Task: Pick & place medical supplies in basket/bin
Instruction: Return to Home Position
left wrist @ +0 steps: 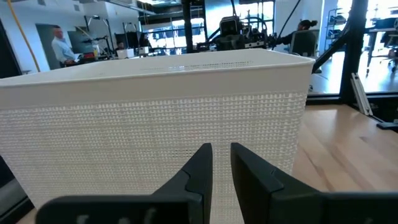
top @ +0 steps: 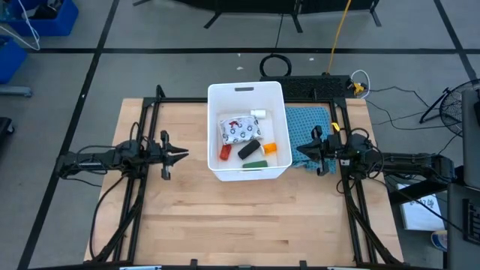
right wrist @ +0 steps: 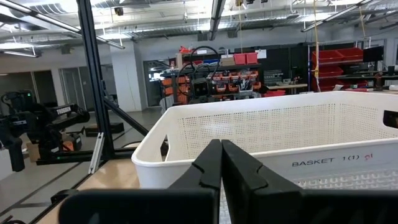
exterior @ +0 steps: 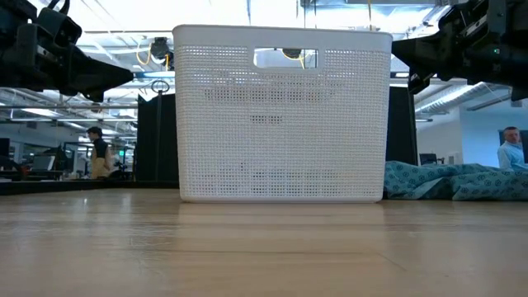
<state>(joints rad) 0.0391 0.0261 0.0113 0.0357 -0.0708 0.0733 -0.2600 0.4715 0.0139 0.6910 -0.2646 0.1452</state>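
Note:
The white basket (top: 246,89) stands at the table's middle toward the far edge. The medical supplies lie inside it: a white printed pouch (top: 238,130), a red bottle (top: 225,151), a dark block (top: 249,149), an orange bottle (top: 268,148), a green block (top: 255,163) and a white bottle (top: 258,114). My left gripper (top: 184,155) hovers left of the basket, pointing level at its wall (left wrist: 155,124). Its fingers stand a narrow gap apart with nothing between them. My right gripper (top: 300,150) hovers right of the basket, shut and empty, and looks over the rim (right wrist: 261,134).
A teal cloth (top: 309,124) lies crumpled on the table just right of the basket, under and beyond my right gripper; it also shows in the low view (exterior: 454,181). Bare wooden tabletop (top: 247,217) stretches toward the near edge. People stand in the room behind the table.

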